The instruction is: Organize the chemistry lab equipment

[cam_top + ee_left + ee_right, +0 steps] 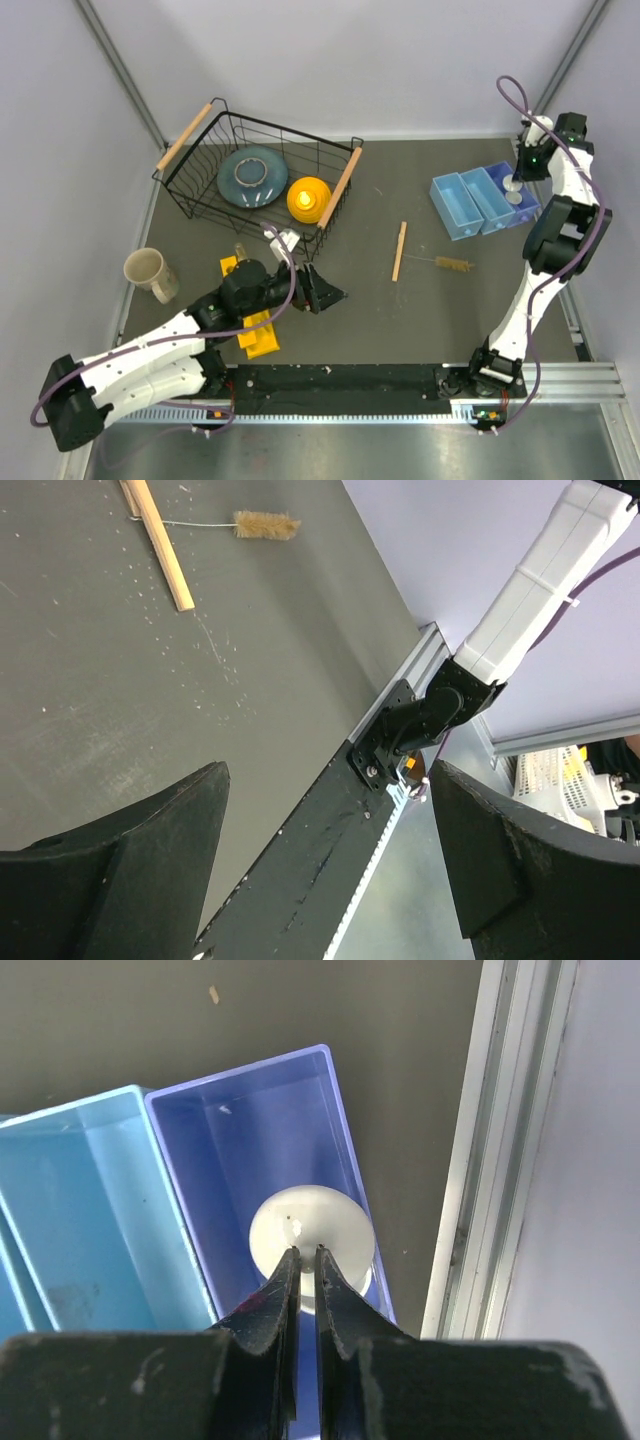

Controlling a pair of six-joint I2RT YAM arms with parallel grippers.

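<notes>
Left gripper (324, 291) jaws wide, empty. Right gripper (305, 1252) pinched shut at 1 white round piece (330, 1222), over dark-blue bin (250, 1120); hold unclear.

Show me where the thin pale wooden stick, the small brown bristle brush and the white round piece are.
thin pale wooden stick (400, 251): top view, middle of its length.
small brown bristle brush (456, 264): top view, bristle head.
white round piece (310, 1222): right wrist view, disc face.

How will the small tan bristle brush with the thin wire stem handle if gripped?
The small tan bristle brush looks light. Its wire stem appears hair-thin, so it probably bends and may slip when pinched. The bristle head likely squashes rather than breaks, and should resist rolling.
</notes>
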